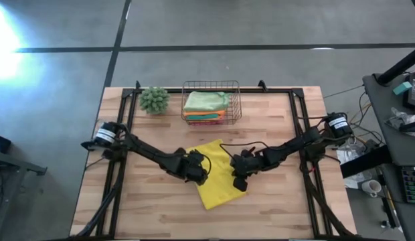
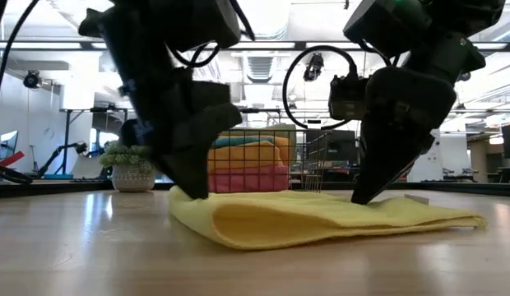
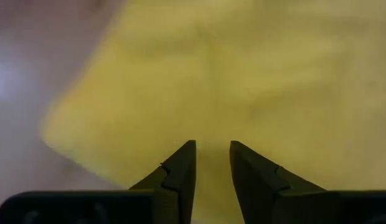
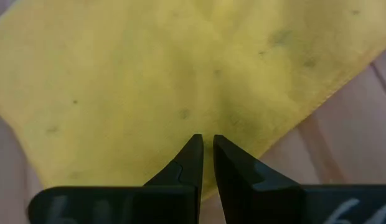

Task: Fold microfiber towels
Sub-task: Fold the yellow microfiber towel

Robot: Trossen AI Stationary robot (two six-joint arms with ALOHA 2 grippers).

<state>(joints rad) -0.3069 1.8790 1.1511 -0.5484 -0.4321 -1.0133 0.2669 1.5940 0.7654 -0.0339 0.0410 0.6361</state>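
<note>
One green spiky plant (image 1: pixel 154 100) sits at the back left of the table (image 1: pixel 274 201). One wire basket (image 1: pixel 211 102) beside it holds a stack of folded towels (image 1: pixel 206 105). One yellow towel (image 1: pixel 217 181) lies folded in the middle of the table. The left tool (image 1: pixel 202 175) presses its left edge, fingers a little apart. The right tool (image 1: pixel 238 182) presses the right edge, fingers nearly closed

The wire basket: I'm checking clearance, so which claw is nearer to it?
Left, narrowly. The right claw sits just right of below the wire basket; the left claw sits below it, slightly farther left.
</note>
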